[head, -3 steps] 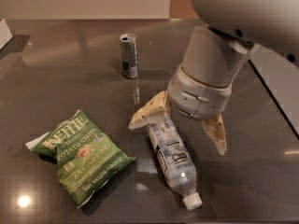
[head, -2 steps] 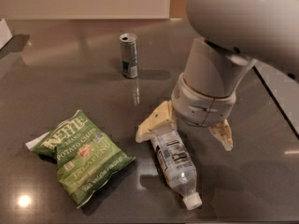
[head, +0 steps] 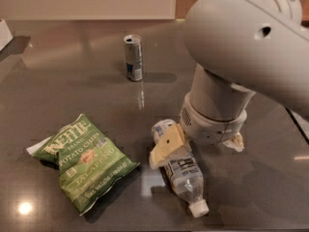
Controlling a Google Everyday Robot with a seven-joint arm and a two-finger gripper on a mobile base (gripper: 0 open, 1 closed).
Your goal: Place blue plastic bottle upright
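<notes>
The blue plastic bottle (head: 186,178) lies on its side on the dark bench (head: 58,81). Its white cap (head: 198,208) points toward the near edge and its base toward the far side. Its upper body is partly covered. The gripper (head: 197,152) hangs low over it, at the end of the bulky white arm (head: 241,42) that fills the upper corner of the view and runs out of frame.

The gripper's two fingers are spread wide apart and grip nothing. One cream-coloured finger (head: 166,149) lies across the bottle's label area, and whether it actually touches the plastic cannot be told. The other finger (head: 235,142) is mostly hidden behind the round wrist housing, with only its tip showing to the right of the housing. The space between the fingers is blocked by the wrist.

A green bag of potato chips (head: 84,161) lies flat near the bottle, on the side away from the arm. A slim drink can (head: 133,58) stands upright well apart, farther back. A white object (head: 4,33) is cut off at the frame edge and cannot be made out.
</notes>
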